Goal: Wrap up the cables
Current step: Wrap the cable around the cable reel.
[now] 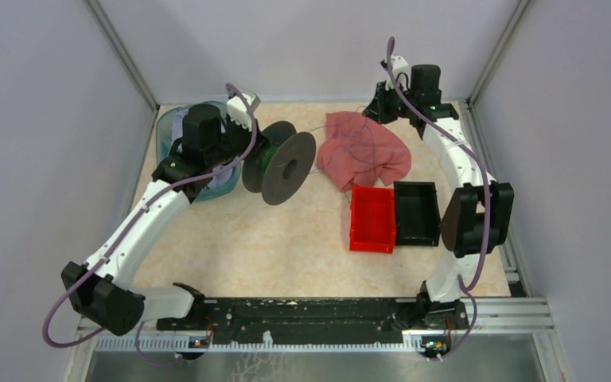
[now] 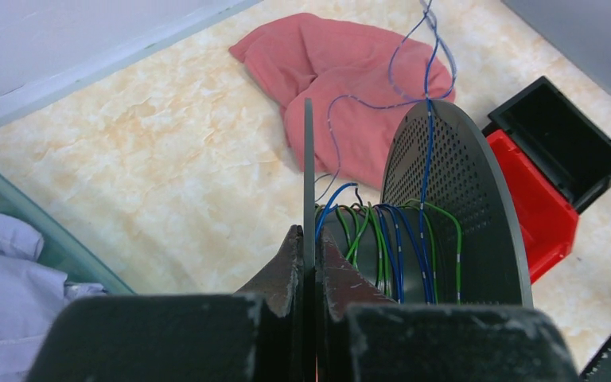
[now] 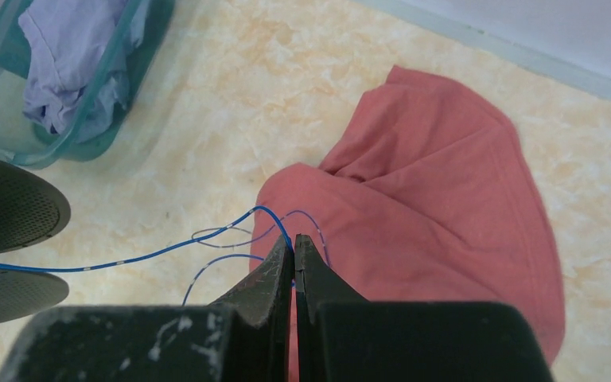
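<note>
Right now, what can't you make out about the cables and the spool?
- Left wrist view: the left gripper covers the lower turns of the cables on the spool.
- Right wrist view: the right gripper hides how much of the cables lies past its pinch; the left edge cuts off the spool.
- Top view: cables too thin to trace across the pink cloth.

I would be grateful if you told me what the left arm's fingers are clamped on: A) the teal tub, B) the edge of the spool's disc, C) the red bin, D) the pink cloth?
B: the left wrist view shows the left fingers shut on the thin edge of the spool's disc.
</note>
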### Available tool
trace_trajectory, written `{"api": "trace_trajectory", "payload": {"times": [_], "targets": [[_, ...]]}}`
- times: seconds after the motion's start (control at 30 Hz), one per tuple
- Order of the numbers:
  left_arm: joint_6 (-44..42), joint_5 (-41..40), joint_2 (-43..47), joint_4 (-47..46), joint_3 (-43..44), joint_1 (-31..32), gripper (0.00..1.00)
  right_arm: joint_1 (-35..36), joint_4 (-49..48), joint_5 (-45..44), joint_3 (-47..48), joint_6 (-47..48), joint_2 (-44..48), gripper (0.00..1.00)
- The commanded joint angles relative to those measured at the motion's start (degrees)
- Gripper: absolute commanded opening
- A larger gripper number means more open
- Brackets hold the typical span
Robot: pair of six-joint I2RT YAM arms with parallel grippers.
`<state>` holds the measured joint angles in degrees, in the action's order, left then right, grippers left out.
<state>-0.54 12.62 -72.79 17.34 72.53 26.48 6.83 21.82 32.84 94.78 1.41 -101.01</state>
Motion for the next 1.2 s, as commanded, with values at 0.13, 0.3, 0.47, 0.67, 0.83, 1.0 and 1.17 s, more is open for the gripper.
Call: {"api": "trace_trajectory", "payload": {"times": [0.13, 0.3, 0.47, 0.67, 0.83, 1.0, 1.17], "targets": [[7.7, 8.0, 0.4, -2.8, 5.6, -2.4, 0.00, 0.0, -6.9, 4.0, -6.2, -2.2, 1.3, 0.00], [13.7, 9.3, -0.8, -3.5, 8.3, -4.8, 0.00, 1.4, -8.5, 4.7, -10.6, -2.3, 2.1, 0.00], [19.0, 13.2, -1.6, -4.8, 9.8, -7.7, 0.00, 3.9, -10.2, 4.7, -14.2, -2.4, 3.0, 0.00], [23.7, 18.6, -1.8, -7.0, 9.6, -11.6, 0.00, 7.5, -12.3, 3.5, -18.1, -2.1, 3.0, 0.00], [26.5, 12.1, -1.6, -5.5, 10.4, -12.7, 0.00, 10.4, -15.5, 3.2, -22.0, -2.8, 3.1, 0.00], [26.9, 5.1, -1.9, -3.2, 11.8, -12.8, 0.00, 13.8, -18.8, 3.4, -25.4, -3.1, 3.9, 0.00], [30.0, -2.5, -2.6, -1.8, 12.2, -12.7, 0.00, 17.2, -21.4, 4.4, -28.1, -3.1, 5.2, 0.00]]}}
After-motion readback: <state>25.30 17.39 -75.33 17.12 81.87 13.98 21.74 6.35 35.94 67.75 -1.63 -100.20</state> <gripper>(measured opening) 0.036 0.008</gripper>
